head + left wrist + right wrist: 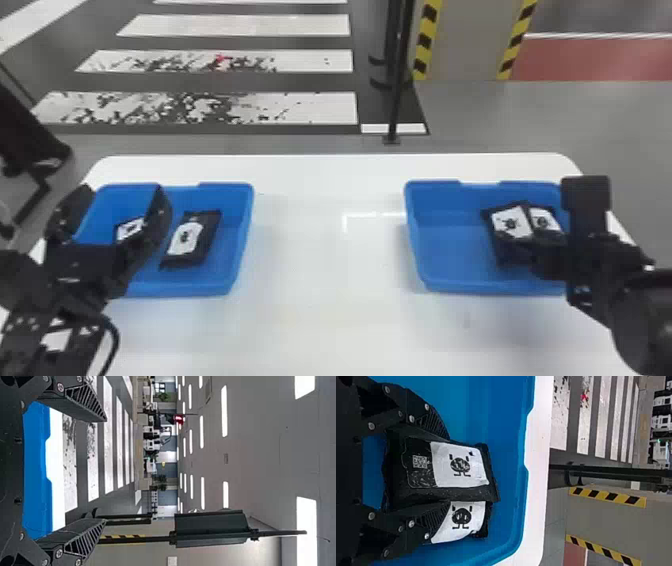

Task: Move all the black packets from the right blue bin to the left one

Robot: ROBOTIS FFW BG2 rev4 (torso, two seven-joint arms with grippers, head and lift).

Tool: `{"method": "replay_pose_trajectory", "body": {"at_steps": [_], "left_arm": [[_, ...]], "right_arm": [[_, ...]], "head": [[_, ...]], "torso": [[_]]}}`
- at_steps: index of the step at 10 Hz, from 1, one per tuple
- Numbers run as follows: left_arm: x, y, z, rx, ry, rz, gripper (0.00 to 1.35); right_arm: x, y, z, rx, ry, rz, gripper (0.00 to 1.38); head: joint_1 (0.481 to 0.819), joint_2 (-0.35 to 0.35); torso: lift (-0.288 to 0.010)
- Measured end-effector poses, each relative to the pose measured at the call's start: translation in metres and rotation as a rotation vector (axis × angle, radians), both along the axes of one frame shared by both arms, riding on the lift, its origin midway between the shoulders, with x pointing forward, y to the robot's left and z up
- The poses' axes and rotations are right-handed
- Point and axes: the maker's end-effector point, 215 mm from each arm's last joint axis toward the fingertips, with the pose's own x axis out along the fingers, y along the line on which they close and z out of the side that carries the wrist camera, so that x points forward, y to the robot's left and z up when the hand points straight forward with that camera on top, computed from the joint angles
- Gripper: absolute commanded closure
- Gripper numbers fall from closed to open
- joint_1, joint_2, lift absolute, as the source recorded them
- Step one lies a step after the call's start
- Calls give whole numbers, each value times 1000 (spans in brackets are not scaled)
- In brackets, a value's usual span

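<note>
Right gripper (448,471) is down in the right blue bin (440,250), fingers drawn in against the long sides of a black packet (459,465); reads as a pinch. Long axis runs along the fingers, so the grip is across its width. Second packet (462,522) sits just beside, outboard, overlapped by the outer finger; could drag or snag on lift. Across the bench (325,250), well off to the robot's left: left blue bin (225,255), two packets in it, left gripper (105,471) above, fingers spread. Right arm's nearer: lift, then carry left.
</note>
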Motion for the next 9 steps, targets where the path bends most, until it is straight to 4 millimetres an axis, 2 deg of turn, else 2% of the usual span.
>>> {"method": "replay_pose_trajectory", "body": {"at_steps": [1,3,6,7,9], "left_arm": [[0,0,0,-2,-1,0,159],[-1,0,-2,-14,1,1,159],[-1,-4,-5,-32,0,-3,160],[-1,-3,-4,-38,-5,-2,159],[-2,-5,-2,-64,-17,-7,160]], "right_arm": [[-2,4,-3,10,13,4,894],[-7,11,-10,38,34,15,1174],[-5,21,-6,81,8,27,1191],[-3,25,-1,111,-22,35,1196],[-1,42,30,214,-130,69,1196]], "head": [[695,24],[695,33],[695,40],[695,44],[695,62]], "torso": [[-168],[-168],[-168],[-168],[-168]]}}
